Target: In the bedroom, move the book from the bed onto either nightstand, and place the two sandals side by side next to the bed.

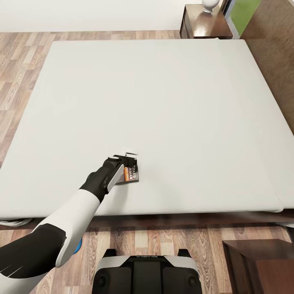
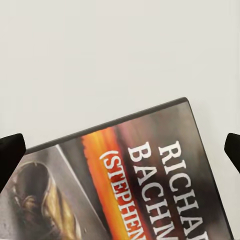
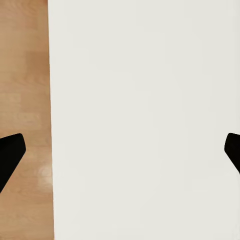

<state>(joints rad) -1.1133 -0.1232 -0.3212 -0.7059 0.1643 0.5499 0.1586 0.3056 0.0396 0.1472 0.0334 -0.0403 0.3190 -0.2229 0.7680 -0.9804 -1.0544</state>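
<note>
Left claw spread wide just above book lying flat on bed; right claw spread too, over mattress edge.

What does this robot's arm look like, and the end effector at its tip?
The left arm has smooth white shells joined by black sections, ending in a black wrist. The left end effector is small, black and pale grey. In the wrist views, the fingertips are plain black wedges. No cables show.
</note>
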